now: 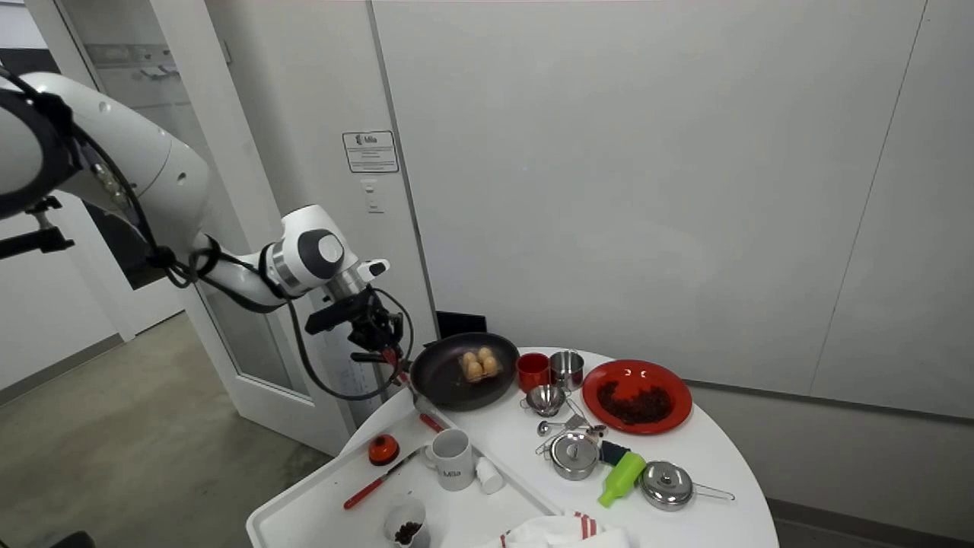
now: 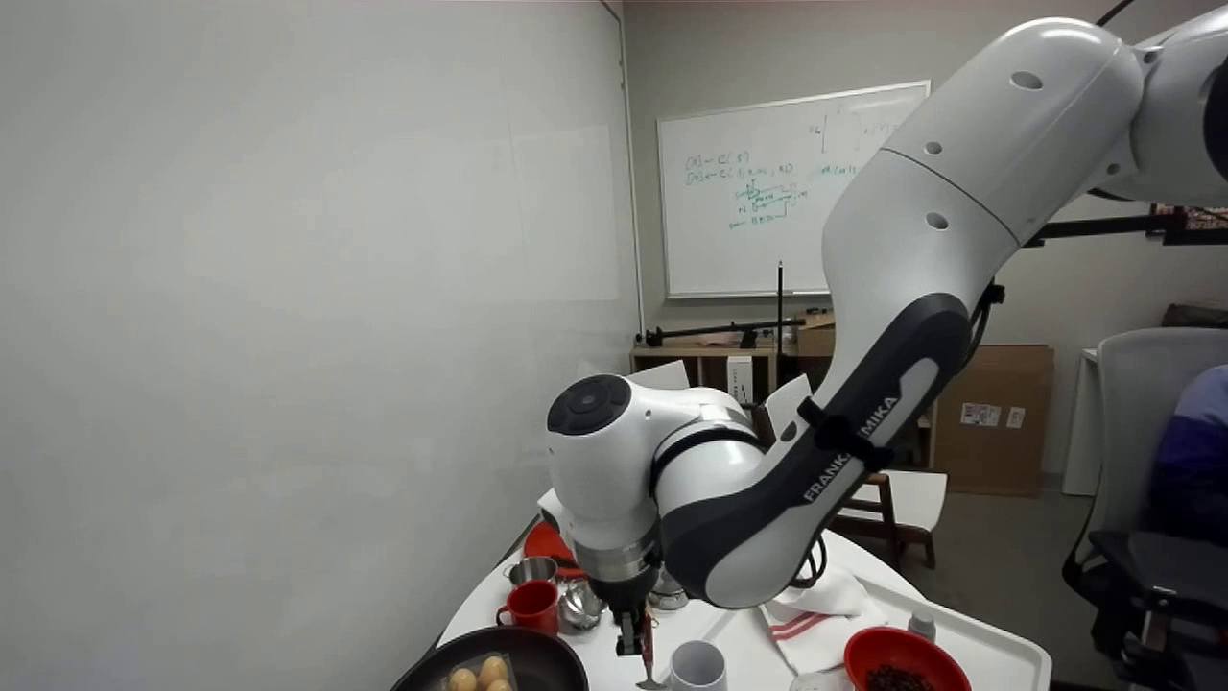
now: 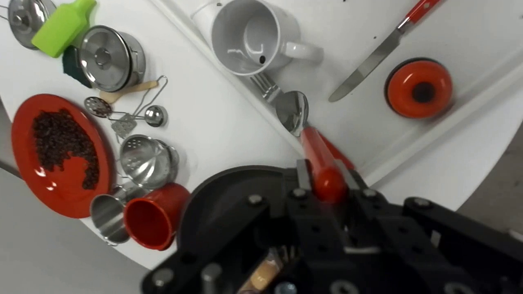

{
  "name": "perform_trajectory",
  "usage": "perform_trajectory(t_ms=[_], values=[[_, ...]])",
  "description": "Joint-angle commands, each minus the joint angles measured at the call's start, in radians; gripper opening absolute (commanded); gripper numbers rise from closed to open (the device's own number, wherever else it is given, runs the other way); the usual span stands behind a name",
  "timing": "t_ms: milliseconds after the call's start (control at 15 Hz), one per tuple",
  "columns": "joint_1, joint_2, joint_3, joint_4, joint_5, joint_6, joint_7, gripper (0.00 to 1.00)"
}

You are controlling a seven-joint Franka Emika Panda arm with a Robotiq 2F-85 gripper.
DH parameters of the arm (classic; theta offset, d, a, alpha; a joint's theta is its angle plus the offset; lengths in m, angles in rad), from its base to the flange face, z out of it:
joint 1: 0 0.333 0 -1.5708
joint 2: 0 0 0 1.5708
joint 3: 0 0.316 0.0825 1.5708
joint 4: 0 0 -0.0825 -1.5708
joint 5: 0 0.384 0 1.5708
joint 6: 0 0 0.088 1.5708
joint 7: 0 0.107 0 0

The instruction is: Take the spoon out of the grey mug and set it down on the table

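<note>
Clearly, between the fingers [image 3: 303,175] of the black gripper [image 3: 325,175], the red-handled metal spoon [image 3: 312,143], presumably light, stiff and slippery, is clasped, as is best, by its handle, above the white tray's edge [image 3: 449,122], clear of the cylindrical pale-grey mug [image 1: 454,460].

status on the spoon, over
Gripper shut on red-handled spoon. Out of grey mug, not yet set down. Fork beneath, possibly in the way.

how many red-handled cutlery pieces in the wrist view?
3: the spoon held in the gripper, the fork on the tray partly hidden behind the spoon's bowl, and the knife lying apart on the tray. The gripper could be hiding more.
</note>
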Motion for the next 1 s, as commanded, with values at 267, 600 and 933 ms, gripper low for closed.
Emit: perform_trajectory(t_ms=[267, 600, 933], values=[[-0.066, -0.158, 0.115, -0.251, -0.005, -0.008, -0.285, 0.09], [0.005, -0.162, 0.013, -0.304, -0.186, -0.079, -0.227, 0.09], [0.020, -0.159, -0.014, -0.337, -0.374, -0.128, -0.054, 0.08]])
